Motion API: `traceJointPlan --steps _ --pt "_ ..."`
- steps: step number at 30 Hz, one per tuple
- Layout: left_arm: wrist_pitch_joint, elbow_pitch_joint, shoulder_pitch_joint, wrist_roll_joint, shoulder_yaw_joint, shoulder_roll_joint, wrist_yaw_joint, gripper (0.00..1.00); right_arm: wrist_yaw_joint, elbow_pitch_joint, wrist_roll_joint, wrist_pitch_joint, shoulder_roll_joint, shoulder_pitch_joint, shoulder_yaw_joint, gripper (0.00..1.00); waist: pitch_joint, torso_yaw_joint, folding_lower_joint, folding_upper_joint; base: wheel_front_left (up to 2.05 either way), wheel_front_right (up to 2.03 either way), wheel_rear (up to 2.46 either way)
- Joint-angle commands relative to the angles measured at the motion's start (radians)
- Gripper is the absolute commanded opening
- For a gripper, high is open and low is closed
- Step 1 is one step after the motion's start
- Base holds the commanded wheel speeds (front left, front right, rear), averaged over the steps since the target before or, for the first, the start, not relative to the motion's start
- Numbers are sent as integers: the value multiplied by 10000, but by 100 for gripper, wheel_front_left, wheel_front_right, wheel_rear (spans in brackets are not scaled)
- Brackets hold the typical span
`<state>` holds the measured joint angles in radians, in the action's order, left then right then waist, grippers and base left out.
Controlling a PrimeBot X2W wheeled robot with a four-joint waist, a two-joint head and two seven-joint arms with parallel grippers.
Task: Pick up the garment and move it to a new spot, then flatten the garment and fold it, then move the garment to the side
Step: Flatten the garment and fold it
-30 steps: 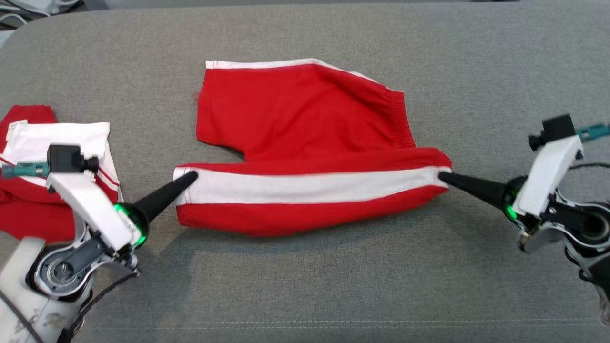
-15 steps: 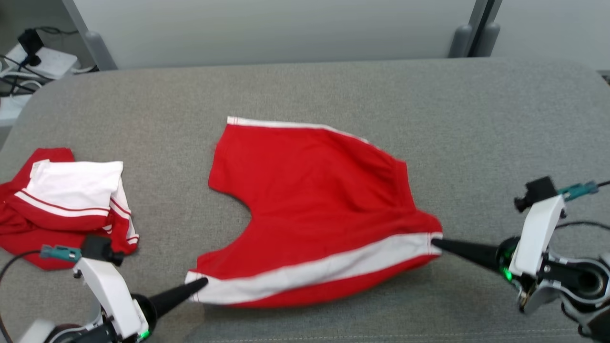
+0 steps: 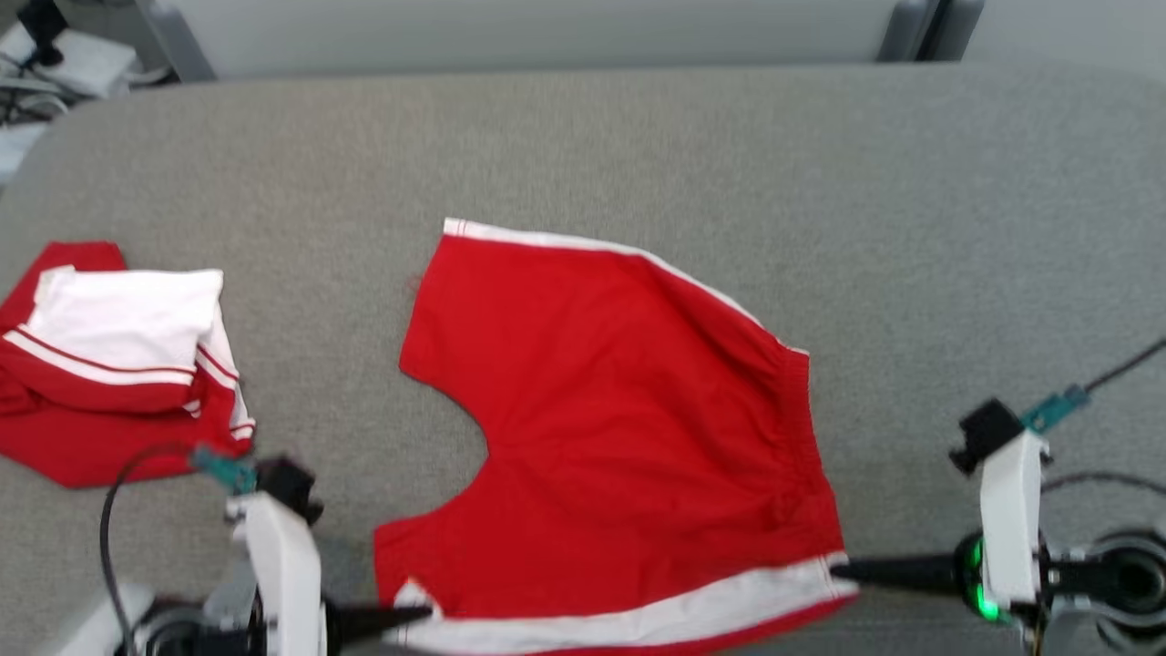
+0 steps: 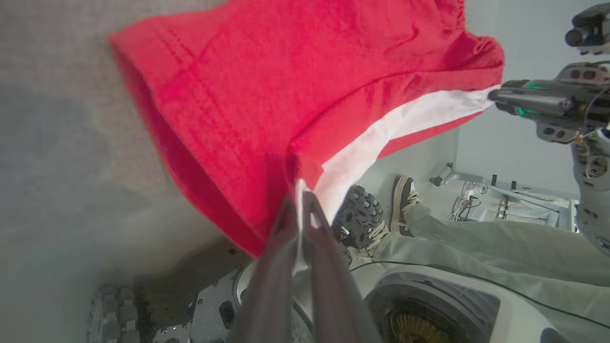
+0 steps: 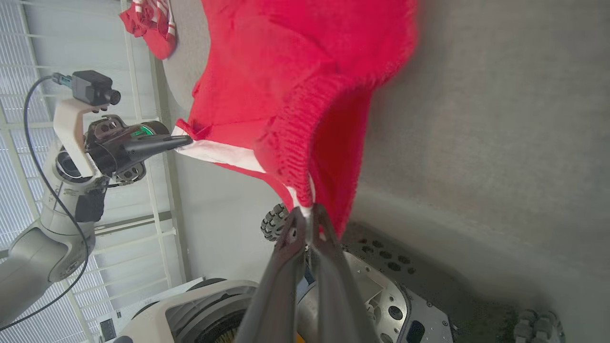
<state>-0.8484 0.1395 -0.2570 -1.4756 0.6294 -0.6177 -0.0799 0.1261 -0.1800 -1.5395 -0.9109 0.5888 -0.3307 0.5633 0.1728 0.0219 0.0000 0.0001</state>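
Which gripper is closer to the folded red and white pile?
Left. The left gripper pinches a corner of the shorts, just right of the pile; the right gripper holds the opposite corner, much farther away.

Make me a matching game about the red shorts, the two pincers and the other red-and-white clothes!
Things:
1. red shorts
2. left pincer
3. right pincer
4. red-and-white pile

States:
a. shut on the waistband corner
b. lying alone, far left
c. shut on the leg-hem corner
d. held by two corners

Pairs: 1-d, 2-c, 3-a, 4-b
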Motion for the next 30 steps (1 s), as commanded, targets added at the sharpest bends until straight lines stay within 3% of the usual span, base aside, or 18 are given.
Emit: traceJointPlan --steps 1,4,5,8,10,12,15,21,30 --pt "-193 4 -1316 53 -513 -198 165 0 46 -4 172 -133 135 -848 -99 0 1217 79 0 -1 0 0 0" --pt "-3 617 -3270 -102 -1140 517 301 0 46 -931 649 503 -613 -3115 -880 0 2461 36 0 -1 0 0 0" --pt "-3 617 -3270 -102 -1140 517 301 0 46 -931 649 503 -613 -3115 -880 0 2461 36 0 -1 0 0 0" --pt "2022 1141 -5930 405 -2578 1095 -167 0 46 -1998 1533 2269 -1645 -6178 -2064 0 3570 -54 0 -1 0 0 0" --pt "3905 1274 -7626 1410 -3264 1165 -429 0 46 -2598 2220 3336 -2215 -8013 -2593 0 4047 -111 0 -1 0 0 0" --pt "5375 1206 -8832 2097 -3436 1308 -493 0 46 -3059 2875 4163 -2501 -9419 -2931 0 4212 -123 0 -1 0 0 0" --pt "6457 777 -9647 2370 -2830 1220 -502 0 46 -3586 3178 4713 -2905 -10581 -3281 0 4255 -151 0 -1 0 0 0" --pt "7085 721 -9415 1476 -1548 765 -506 0 46 -4264 2983 3955 -3011 -10502 -3304 0 4661 -308 0 -1 0 0 0" --pt "8139 305 -7695 602 454 194 -507 0 46 -4228 2041 2331 -2383 -7987 -3406 0 5041 -392 0 -1 0 0 0"
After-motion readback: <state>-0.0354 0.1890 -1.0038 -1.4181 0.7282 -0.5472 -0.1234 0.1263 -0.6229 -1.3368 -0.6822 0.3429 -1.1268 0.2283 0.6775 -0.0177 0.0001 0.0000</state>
